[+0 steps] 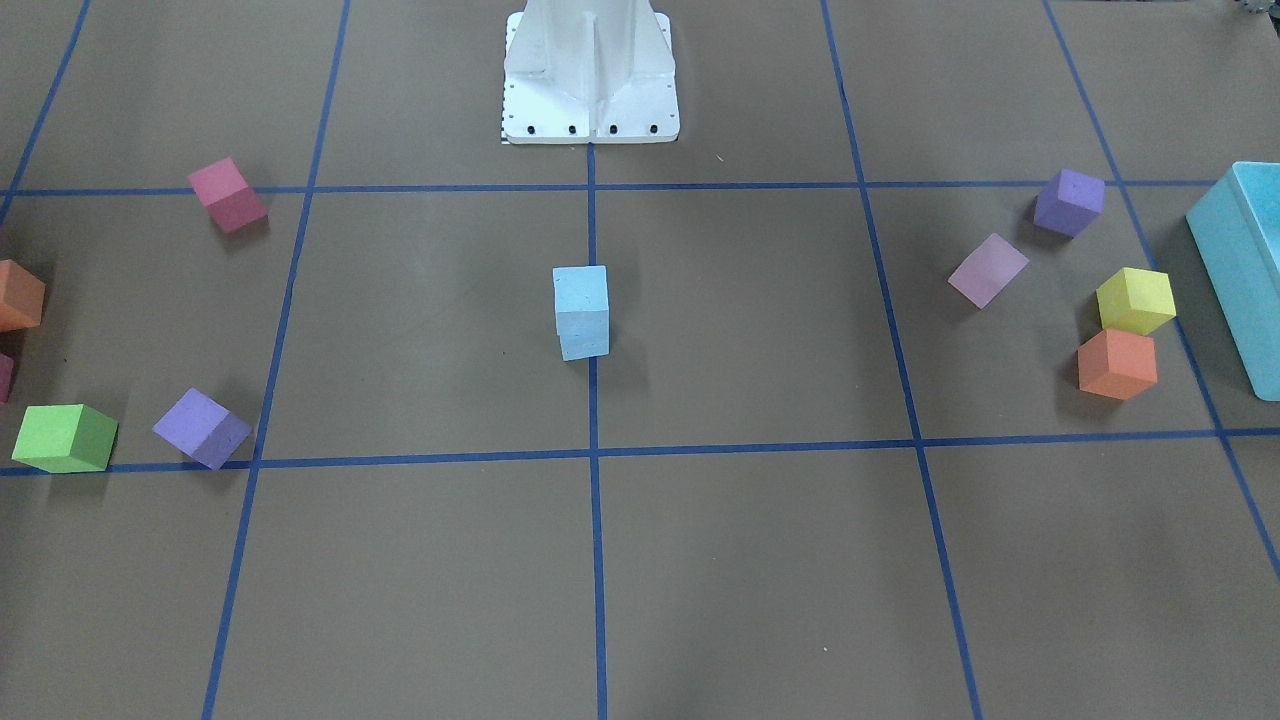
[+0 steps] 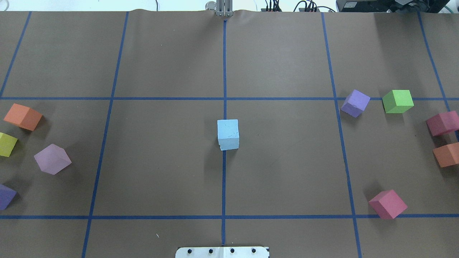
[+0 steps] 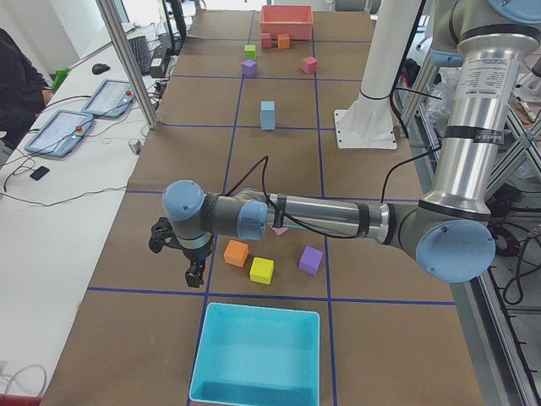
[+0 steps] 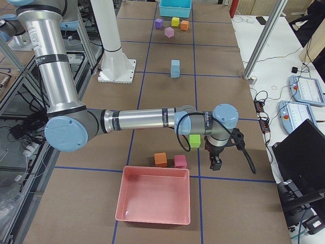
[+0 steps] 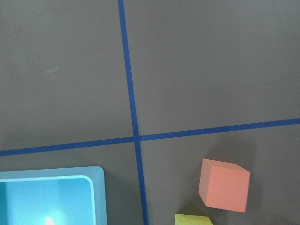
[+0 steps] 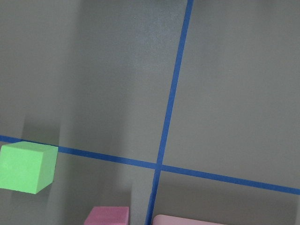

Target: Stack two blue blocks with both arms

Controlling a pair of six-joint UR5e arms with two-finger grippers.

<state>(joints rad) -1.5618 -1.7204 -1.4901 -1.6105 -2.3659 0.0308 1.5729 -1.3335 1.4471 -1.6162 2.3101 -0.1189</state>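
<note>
The two pale blue blocks stand stacked on the centre tape line: the upper block (image 1: 580, 292) sits on the lower block (image 1: 585, 345), slightly offset. The stack also shows in the overhead view (image 2: 227, 133) and in both side views (image 3: 267, 114) (image 4: 175, 68). No gripper touches it. The left gripper (image 3: 194, 275) hangs over the table's left end near an orange cube, far from the stack. The right gripper (image 4: 216, 162) hangs over the right end near a green cube. Both show only in the side views, so I cannot tell whether they are open or shut.
A turquoise box (image 1: 1245, 260) lies at the left end beside orange (image 5: 224, 185), yellow (image 1: 1135, 300) and purple cubes. A pink tray (image 4: 155, 198) lies at the right end near green (image 6: 27, 166), pink and orange cubes. The white mounting base (image 1: 590, 80) stands behind the stack.
</note>
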